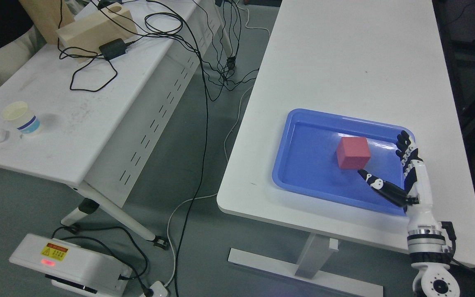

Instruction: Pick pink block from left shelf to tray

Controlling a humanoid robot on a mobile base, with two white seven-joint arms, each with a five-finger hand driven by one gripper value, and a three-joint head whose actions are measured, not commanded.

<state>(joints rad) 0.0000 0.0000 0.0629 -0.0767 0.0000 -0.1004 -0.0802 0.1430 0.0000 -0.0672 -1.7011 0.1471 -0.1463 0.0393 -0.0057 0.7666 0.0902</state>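
While I'm watching the head cam, the pink block [353,153] sits in the blue tray [303,165] toward its right side, near the bench's [344,62] front edge. My right hand [402,173] is spread wide just beside it, gripping nothing, thumb tip almost at the block's lower corner.

Matte pink cube block [353,153], upright, resting inside shallow blue rectangular plastic tray [303,165], right of its centre
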